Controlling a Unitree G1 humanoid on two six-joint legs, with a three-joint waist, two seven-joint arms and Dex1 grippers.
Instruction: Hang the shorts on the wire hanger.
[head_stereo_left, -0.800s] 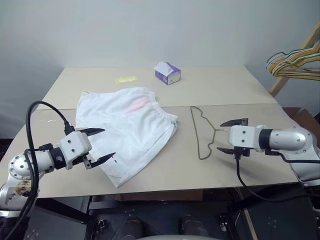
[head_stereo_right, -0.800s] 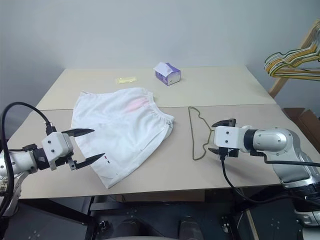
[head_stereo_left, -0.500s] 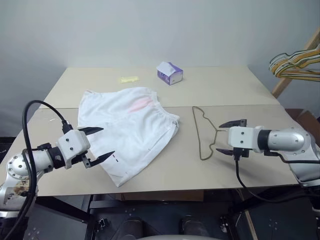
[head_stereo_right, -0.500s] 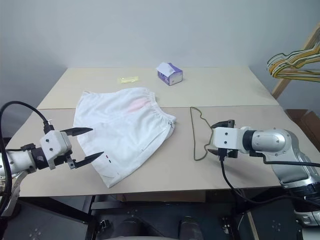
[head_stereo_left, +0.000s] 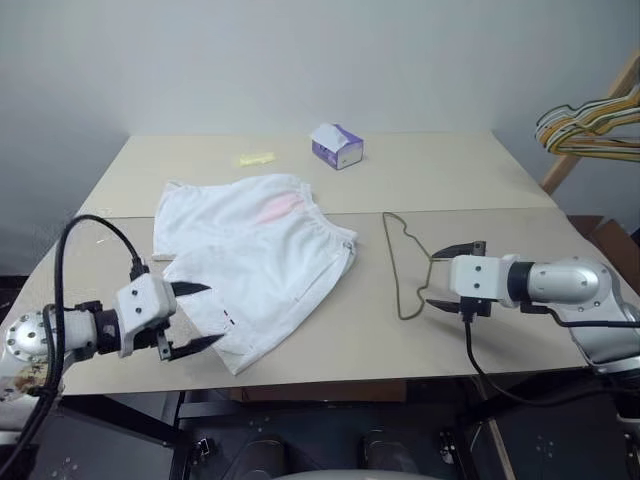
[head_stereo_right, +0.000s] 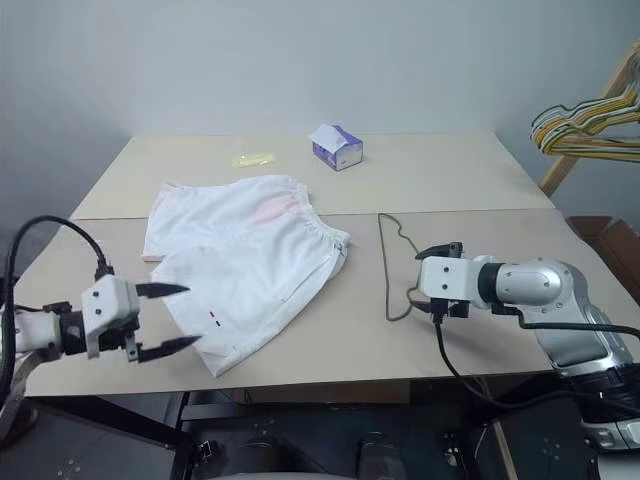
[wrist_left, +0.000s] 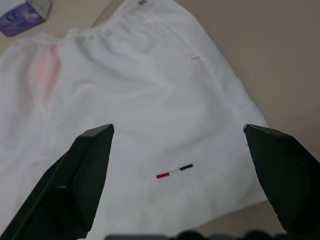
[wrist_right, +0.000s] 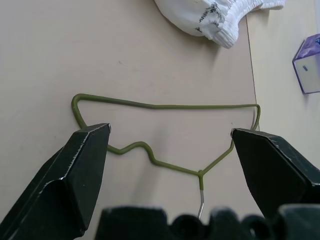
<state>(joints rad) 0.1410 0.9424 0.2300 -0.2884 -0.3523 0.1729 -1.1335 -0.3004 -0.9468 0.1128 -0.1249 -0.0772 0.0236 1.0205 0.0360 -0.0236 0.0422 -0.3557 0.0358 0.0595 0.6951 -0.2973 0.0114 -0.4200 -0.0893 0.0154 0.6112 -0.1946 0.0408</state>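
The white shorts (head_stereo_left: 255, 260) lie flat on the table's left half, with a pink patch near the waistband and a small red and black mark (wrist_left: 174, 171) near the front hem. My left gripper (head_stereo_left: 212, 313) is open at the near left hem, its fingers over the hem's edge, still well above the cloth. The olive wire hanger (head_stereo_left: 398, 265) lies flat to the right of the shorts, its hook towards my right gripper (head_stereo_left: 438, 275). That gripper is open and holds nothing. In the right wrist view the hanger (wrist_right: 165, 106) lies just ahead of the black fingers.
A purple and white tissue box (head_stereo_left: 336, 146) and a yellow scrap (head_stereo_left: 254, 158) lie at the back of the table (head_stereo_left: 520, 180). A bunch of yellow, green and white hangers (head_stereo_left: 590, 125) hangs on a wooden rack at the far right. A seam runs across the tabletop.
My left gripper has sunk lower and drawn back towards the near left hem of the shorts. The right gripper has edged slightly left towards the hanger's hook. Both stay open.
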